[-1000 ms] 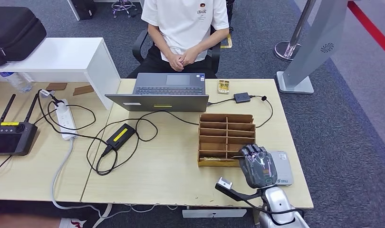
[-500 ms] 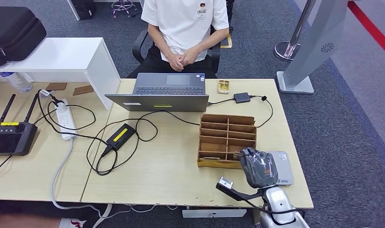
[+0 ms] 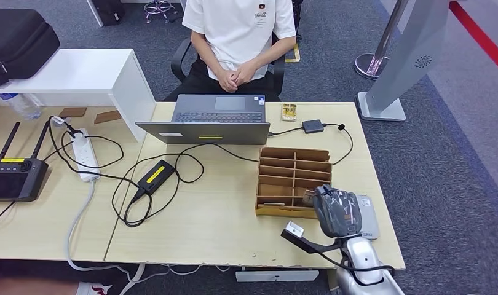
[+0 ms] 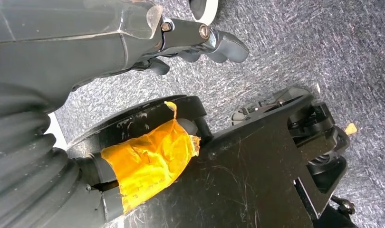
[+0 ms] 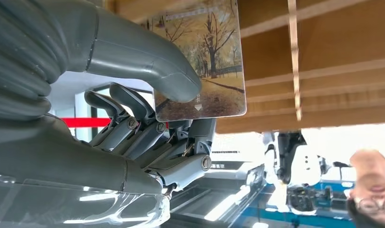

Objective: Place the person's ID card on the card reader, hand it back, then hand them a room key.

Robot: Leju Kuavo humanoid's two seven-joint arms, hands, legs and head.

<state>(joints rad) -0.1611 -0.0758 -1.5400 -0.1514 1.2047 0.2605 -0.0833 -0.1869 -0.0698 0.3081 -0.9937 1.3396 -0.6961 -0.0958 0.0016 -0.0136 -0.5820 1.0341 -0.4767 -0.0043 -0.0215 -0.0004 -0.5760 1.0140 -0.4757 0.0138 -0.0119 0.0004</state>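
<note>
In the head view the right hand covers the near-right corner of the wooden card organizer and much of the grey card reader beside it. In the right wrist view the thumb hides part of the room key card.

A light wooden table carries an open laptop at 12 o'clock, a wooden slotted organizer at 3, a grey card reader at 4, and a black power adapter with looped cable at 9.
</note>
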